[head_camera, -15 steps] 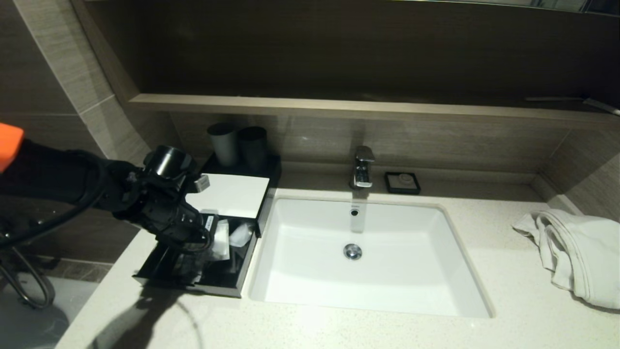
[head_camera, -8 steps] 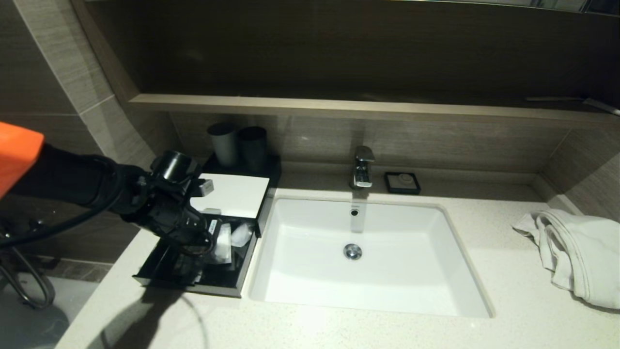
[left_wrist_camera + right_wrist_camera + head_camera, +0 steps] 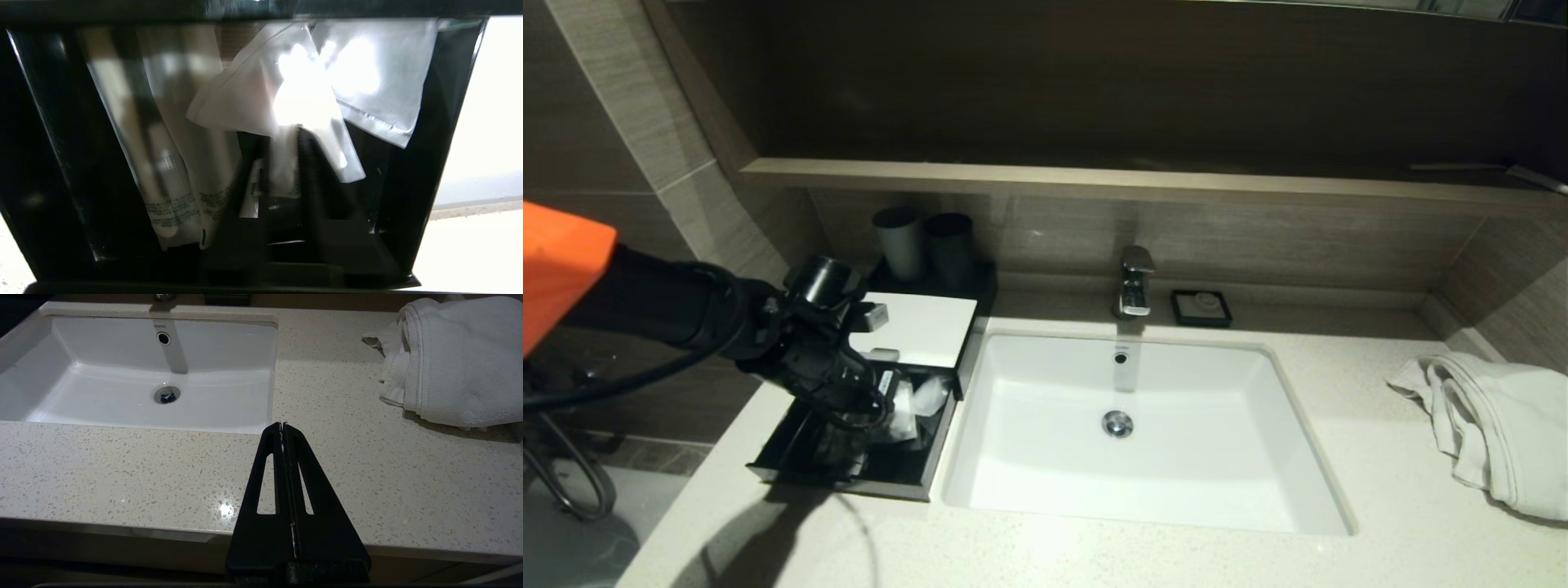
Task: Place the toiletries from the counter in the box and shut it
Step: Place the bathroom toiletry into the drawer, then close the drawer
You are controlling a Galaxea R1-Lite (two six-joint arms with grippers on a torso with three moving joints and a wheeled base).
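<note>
Over open drawer of box (image 3: 920,328) on tabletop (image 3: 1094,547), we find left hand (image 3: 282,163) part-open, fingers straddling sachet (image 3: 282,171), grip unconfirmed. Packets (image 3: 179,171) inside. Next: close on sachet, withdraw with it. Right hand (image 3: 282,428) closed, idle.

The box (image 3: 907,327), low and black with a flat white top panel, sits on the speckled counter (image 3: 1176,555) with its drawer pulled open under the left gripper (image 3: 282,163). Long clear sachets (image 3: 175,175) lie lengthwise beside the gripper; a small clear packet (image 3: 367,77) lies just beyond its fingertips.
</note>
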